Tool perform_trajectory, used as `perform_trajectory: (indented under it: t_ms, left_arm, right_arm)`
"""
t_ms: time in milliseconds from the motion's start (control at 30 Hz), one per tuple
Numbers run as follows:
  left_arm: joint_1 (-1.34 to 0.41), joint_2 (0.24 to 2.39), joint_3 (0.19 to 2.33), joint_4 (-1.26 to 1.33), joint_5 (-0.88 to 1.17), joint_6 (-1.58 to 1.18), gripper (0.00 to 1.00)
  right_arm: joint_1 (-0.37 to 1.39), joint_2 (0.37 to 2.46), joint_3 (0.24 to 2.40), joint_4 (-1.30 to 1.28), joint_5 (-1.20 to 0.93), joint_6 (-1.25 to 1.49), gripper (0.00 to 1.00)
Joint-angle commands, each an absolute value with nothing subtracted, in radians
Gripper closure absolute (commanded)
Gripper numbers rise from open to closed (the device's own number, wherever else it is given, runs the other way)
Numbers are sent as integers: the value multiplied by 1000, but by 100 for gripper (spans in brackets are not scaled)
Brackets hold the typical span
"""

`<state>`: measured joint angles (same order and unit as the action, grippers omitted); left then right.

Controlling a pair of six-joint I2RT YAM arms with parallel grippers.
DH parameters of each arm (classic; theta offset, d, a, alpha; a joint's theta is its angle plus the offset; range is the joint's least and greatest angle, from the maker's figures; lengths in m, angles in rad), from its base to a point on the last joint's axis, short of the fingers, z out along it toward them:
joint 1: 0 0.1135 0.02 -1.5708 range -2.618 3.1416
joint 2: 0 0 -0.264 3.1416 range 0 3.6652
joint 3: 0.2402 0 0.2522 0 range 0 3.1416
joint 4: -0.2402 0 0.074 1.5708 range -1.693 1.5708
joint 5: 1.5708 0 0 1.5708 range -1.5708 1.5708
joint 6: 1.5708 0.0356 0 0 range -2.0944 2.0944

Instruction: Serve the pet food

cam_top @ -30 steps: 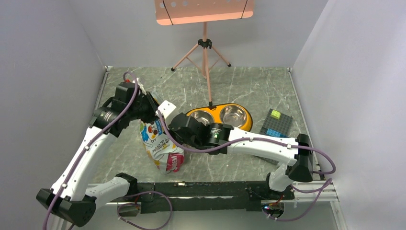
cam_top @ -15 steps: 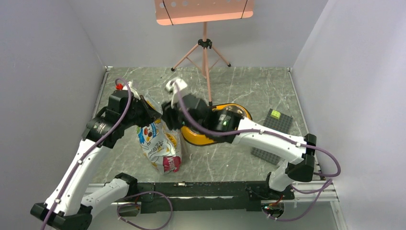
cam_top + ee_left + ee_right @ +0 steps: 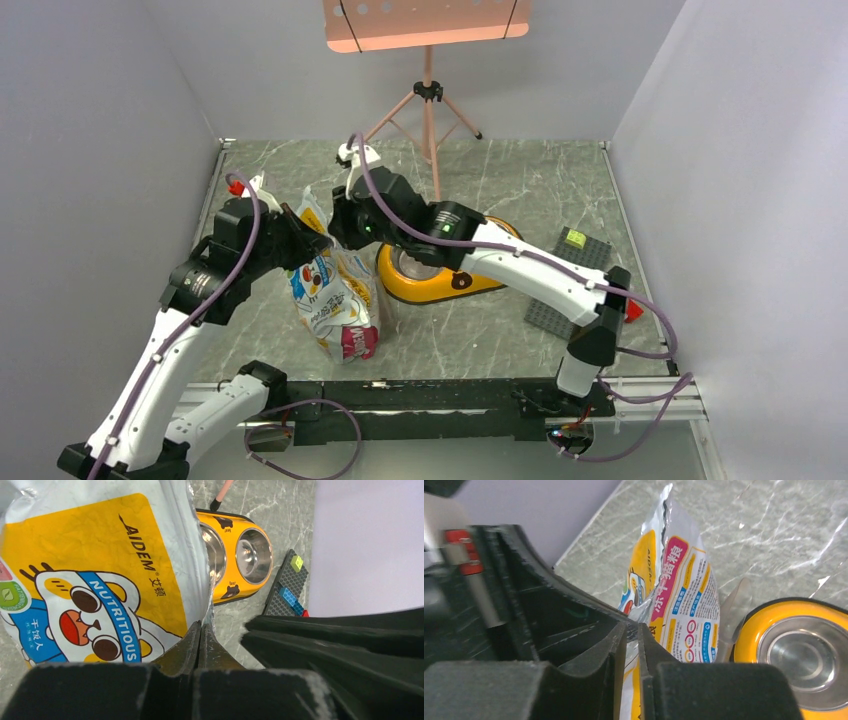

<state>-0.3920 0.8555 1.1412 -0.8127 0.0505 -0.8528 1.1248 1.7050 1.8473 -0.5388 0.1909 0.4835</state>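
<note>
- Since a second ago: the right gripper (image 3: pixel 340 222) has swung from beside the feeder up and left to the bag's top. The pet-food bag (image 3: pixel 335 300) has hardly moved.
- Bag stands on the table (image 3: pixel 500 180) left of centre, its red-magenta bottom band nearest. Its long axis runs from that band up and away to the crinkled top.
- Kibble not seen in any view, so presumably inside the bag. Cannot tell whether the top is open.
- Left gripper (image 3: pixel 297 232): fingers pressed together on the bag's silver edge at the top left, per the left wrist view.
- Right gripper: fingers slightly apart near the top edge, not yet gripping it, per the right wrist view. The two grippers sit close together on opposite sides of the mouth.
- Yellow double-bowl feeder (image 3: pixel 420 288) lies just right of the bag, and the right forearm crosses above it.
- Key relation: the feeder is on the right gripper's side, so the mouth would have to tip rightward, with the left gripper lifting.
- Both steel bowls (image 3: pixel 252 555) are empty.
- Judgement: opening or pre-pour step, nothing served yet. Risk is the thin edge slipping from a pinch.
- Further right: a grey studded baseplate (image 3: pixel 582 250) with coloured bricks.
- Far edge: a pink music stand (image 3: pixel 427 22) on a tripod.
</note>
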Motion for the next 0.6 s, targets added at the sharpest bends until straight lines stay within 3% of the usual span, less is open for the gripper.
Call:
perform_trajectory:
  t_ms: [0, 567]
  left_arm:
    - [-387, 840, 1149, -843, 10, -899, 100]
    - [-388, 860, 1160, -840, 18, -882, 100]
  right_arm:
    - [1124, 1748, 1941, -589, 148, 512, 85]
    - [1114, 1845, 2001, -687, 185, 505, 84]
